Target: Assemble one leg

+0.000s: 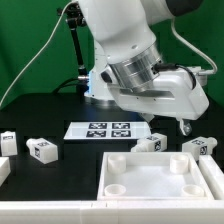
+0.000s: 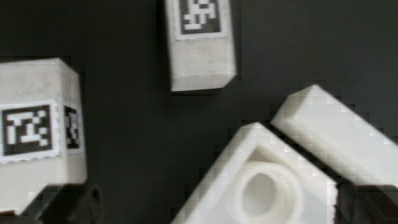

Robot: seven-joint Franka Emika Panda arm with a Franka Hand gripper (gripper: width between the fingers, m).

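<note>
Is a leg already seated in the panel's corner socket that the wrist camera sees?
No: the wrist view shows the panel with its round corner socket empty, and the nearest leg lying outside the panel's edge.

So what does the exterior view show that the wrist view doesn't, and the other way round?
Only the exterior view shows the arm itself, the marker board and the whole white panel. Only the wrist view gives a close look down into one round corner socket of that panel. Both show tagged legs lying on the black table.
</note>
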